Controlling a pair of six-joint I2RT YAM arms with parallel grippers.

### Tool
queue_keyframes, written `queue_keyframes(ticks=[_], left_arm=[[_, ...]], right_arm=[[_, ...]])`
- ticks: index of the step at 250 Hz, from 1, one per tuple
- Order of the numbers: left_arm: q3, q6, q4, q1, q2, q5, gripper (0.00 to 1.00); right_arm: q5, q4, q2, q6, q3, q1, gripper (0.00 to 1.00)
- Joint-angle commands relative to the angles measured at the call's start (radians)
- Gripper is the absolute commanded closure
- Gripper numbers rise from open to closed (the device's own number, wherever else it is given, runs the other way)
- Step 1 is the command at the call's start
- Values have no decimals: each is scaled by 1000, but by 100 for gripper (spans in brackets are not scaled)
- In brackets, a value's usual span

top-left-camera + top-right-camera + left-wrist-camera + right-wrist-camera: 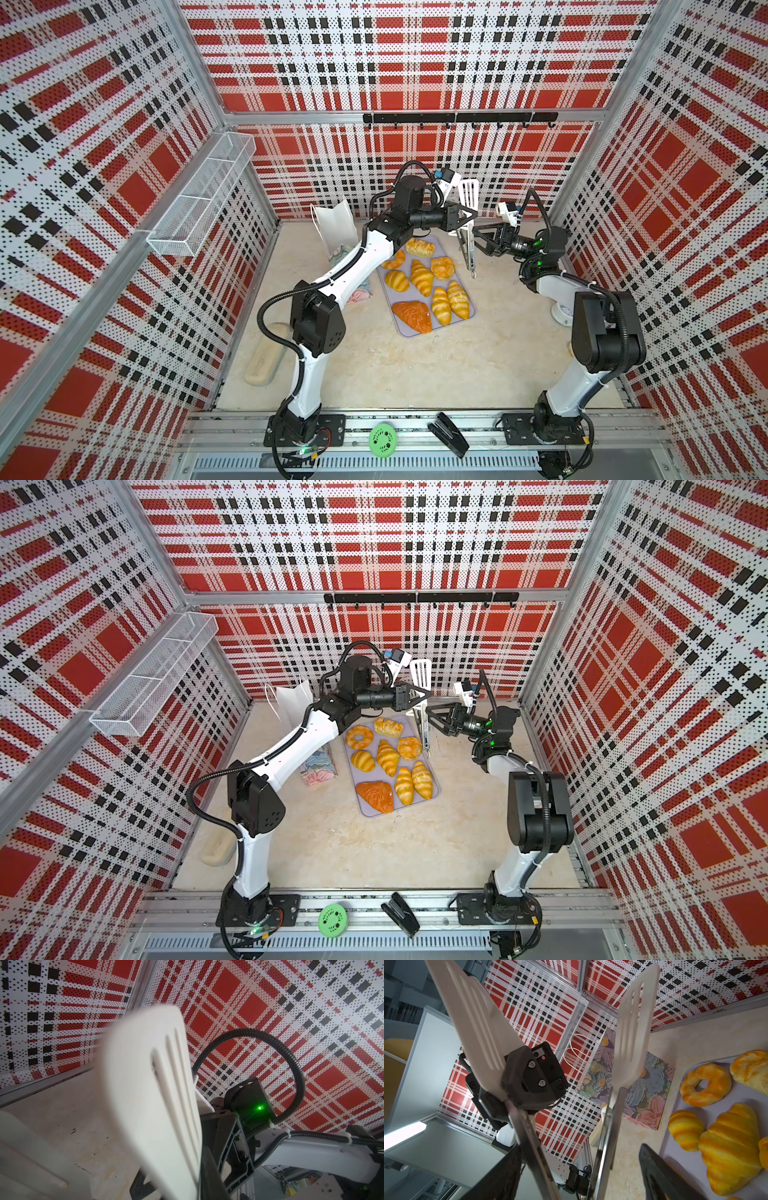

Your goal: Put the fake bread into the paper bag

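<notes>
The tongs (470, 194) clamped by the closed left end effector (464, 222) could be dropped onto the bread (420, 276) below it if released before the wide-spread right end effector (475, 241) is tightened.

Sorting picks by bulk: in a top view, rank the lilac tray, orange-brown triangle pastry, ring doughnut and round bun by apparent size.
1. lilac tray
2. orange-brown triangle pastry
3. ring doughnut and round bun: they look about alike, so not ranked against each other.
</notes>
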Motion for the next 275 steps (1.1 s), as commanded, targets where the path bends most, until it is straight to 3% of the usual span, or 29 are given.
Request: queue_keyframes(ticks=[1, 130, 275], left_arm=[[7, 5, 63, -14, -13, 15, 86], [16, 15, 75, -49, -8, -2, 87], [0, -3, 181, -75, 2, 21, 87]], right_arm=[[-12, 59, -14, 10, -1, 13, 13], [12, -18, -41, -33, 10, 18, 11], [16, 5, -61, 36, 14, 20, 12]])
